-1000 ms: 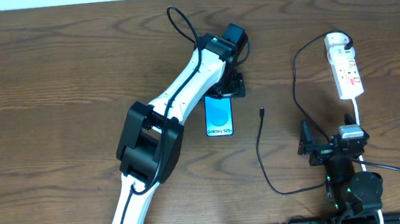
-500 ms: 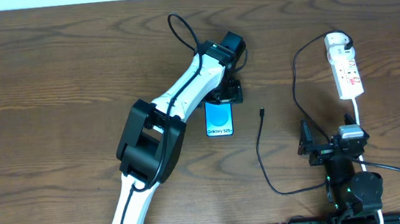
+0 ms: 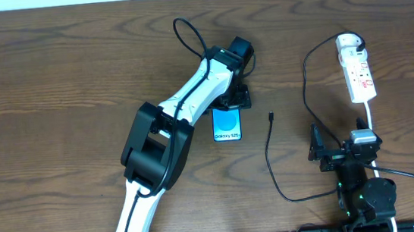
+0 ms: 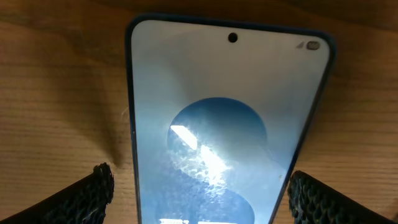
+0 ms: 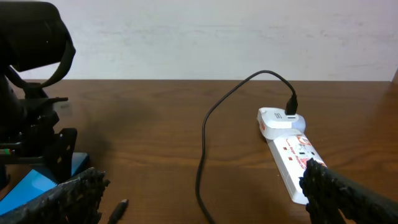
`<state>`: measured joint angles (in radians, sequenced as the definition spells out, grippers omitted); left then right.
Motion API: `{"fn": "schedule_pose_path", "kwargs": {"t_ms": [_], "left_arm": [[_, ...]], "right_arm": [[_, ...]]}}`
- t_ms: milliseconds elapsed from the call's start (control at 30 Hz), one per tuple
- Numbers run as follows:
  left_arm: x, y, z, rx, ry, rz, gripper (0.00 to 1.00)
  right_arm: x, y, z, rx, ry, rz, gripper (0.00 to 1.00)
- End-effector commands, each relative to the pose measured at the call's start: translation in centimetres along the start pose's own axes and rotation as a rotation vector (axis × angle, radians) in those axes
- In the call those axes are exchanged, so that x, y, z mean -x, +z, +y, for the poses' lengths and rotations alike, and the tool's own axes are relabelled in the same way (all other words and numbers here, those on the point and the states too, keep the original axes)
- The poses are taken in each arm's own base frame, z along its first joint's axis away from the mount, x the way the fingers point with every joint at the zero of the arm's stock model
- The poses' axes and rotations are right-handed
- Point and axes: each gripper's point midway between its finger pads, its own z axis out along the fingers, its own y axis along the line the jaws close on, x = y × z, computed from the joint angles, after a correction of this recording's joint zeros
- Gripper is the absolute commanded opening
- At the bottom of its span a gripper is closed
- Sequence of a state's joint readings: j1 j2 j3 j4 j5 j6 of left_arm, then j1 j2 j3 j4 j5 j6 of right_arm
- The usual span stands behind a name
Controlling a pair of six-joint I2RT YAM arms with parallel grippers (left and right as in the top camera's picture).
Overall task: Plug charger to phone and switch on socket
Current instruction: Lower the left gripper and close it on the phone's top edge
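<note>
The phone (image 3: 227,124) lies flat on the table, blue screen up; it fills the left wrist view (image 4: 224,124). My left gripper (image 3: 233,98) is open at the phone's far end. Its fingers (image 4: 202,196) straddle the phone with a gap on each side. The charger is a thin black cable (image 3: 268,159). It runs from the socket's far end and loops to a loose tip (image 3: 270,116) right of the phone. The white socket (image 3: 358,71) lies at the far right. My right gripper (image 3: 344,151) is open and empty near the front, with the tip (image 5: 118,208), cable (image 5: 202,168) and socket (image 5: 289,155) ahead of it.
The socket's thick white cord (image 3: 371,119) runs toward the front beside my right arm. In the right wrist view my left arm (image 5: 31,93) stands over the phone's corner (image 5: 37,186). A pale wall (image 5: 217,37) is behind the table's far edge.
My left wrist has shifted slightly toward the phone. The phone, cable, socket and right arm have not moved.
</note>
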<state>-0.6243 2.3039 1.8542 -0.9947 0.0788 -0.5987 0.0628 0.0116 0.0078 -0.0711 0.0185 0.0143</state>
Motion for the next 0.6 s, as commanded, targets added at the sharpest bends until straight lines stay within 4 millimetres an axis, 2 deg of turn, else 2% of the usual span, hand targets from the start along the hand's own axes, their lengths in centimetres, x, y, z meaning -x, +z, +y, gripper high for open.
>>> {"fn": "schedule_pose_path", "kwargs": {"t_ms": [0, 133, 267, 567], "left_arm": [[-0.45, 0.92, 0.14, 0.023, 0.0, 0.009, 0.91], [-0.71, 0.95, -0.45, 0.027, 0.019, -0.003, 0.91], [-0.37, 0.99, 0.18, 0.08, 0.022, -0.041, 0.92], [-0.39, 1.04, 0.23, 0.082, 0.02, -0.041, 0.91]], "right_arm": [[-0.06, -0.02, -0.16, -0.008, -0.009, 0.0, 0.99], [-0.06, -0.02, -0.16, -0.008, -0.009, 0.0, 0.99], [-0.06, -0.02, -0.16, -0.008, -0.009, 0.0, 0.99], [-0.07, -0.02, -0.16, -0.008, -0.009, 0.0, 0.99]]}}
